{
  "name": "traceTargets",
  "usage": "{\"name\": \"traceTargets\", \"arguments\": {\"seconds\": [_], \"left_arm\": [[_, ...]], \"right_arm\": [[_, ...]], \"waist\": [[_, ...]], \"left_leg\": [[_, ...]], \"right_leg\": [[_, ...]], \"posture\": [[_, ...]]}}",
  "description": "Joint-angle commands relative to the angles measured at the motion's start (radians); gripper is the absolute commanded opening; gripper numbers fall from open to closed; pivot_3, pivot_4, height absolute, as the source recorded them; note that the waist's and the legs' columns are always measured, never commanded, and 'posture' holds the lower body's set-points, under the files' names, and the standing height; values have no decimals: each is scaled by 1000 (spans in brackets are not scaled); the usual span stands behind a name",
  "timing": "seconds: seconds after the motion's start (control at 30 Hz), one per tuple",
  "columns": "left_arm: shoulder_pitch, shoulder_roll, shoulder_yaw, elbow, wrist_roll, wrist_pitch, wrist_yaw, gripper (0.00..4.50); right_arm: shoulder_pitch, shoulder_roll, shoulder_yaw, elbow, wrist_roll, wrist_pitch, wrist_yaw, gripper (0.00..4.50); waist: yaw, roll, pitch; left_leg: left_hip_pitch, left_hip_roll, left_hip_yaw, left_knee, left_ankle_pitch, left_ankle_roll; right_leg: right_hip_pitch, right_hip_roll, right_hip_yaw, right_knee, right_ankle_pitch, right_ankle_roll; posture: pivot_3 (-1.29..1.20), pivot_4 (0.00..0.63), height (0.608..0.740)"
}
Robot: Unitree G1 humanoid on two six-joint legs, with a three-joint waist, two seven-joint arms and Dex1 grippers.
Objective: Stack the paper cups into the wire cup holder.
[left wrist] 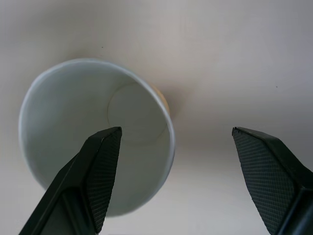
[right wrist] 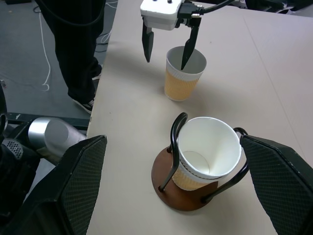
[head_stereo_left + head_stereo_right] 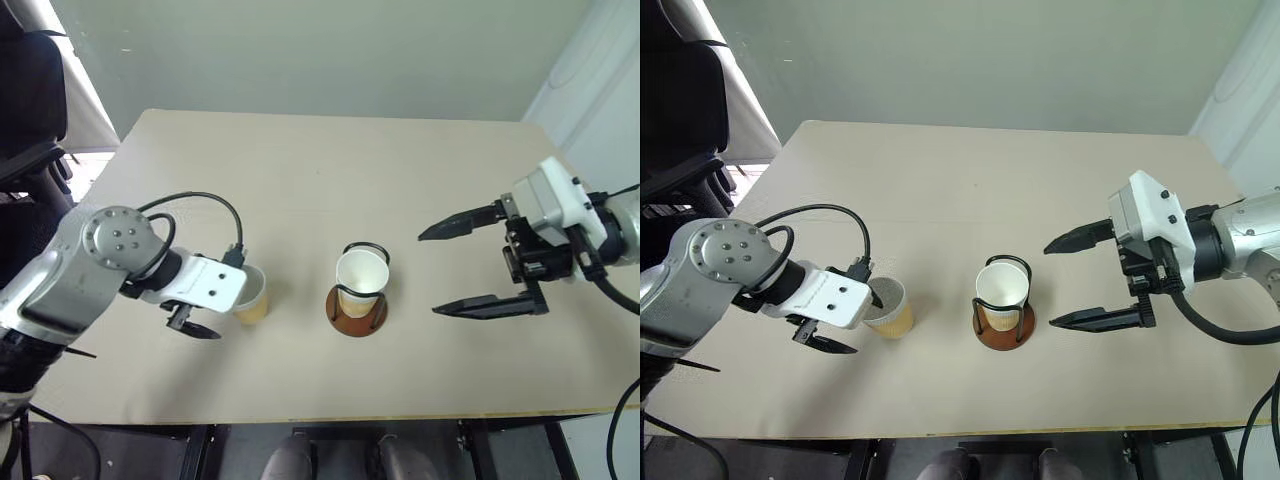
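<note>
Paper cups: one already sits tilted in the wire cup holder (image 3: 357,310) mid-bench (image 3: 320,180), rim at (image 3: 361,271); whether it's more than one nested can't be told. Another cup (image 3: 252,296) stands loose just left of it. Left gripper (image 2: 167,44) spread wide, straddling that cup's rim, one finger inside, no grip yet. Right gripper (image 3: 455,268) released, empty, beside holder. Roughly partway done; loose cup left to stack.

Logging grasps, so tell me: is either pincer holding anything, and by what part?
Nothing held. Left pincer open, straddling the loose paper cup's rim; right pincer open.
</note>
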Motion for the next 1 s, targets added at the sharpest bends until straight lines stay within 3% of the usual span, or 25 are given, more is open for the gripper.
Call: {"name": "traceTargets", "arguments": {"seconds": [0.03,0.1,0.37,1.0], "left_arm": [[-28,-13,5,3,14,-13,-15,3503],[-34,-23,4,9,16,-12,-18,2968],[-107,-75,33,4,-45,93,-22,6],[-409,-127,107,-53,-336,338,-29,6]], "right_arm": [[-7,-2,-7,-17,-3,0,-13,4500],[-6,-2,-6,-18,-6,1,-15,4500],[1,-15,-15,-13,-4,-2,-3,4500],[4,-3,3,14,-58,-34,-2,4500]], "waist": [[0,0,0],[0,0,0],[2,0,0],[2,0,0]], "left_leg": [[0,0,0,0,0,0],[0,0,0,0,0,0],[0,0,0,0,0,0],[0,0,0,0,0,0]], "right_leg": [[0,0,0,0,0,0],[0,0,0,0,0,0],[0,0,0,0,0,0],[0,0,0,0,0,0]], "posture": [[0,150,740],[0,150,740],[0,150,740],[0,150,740]]}}
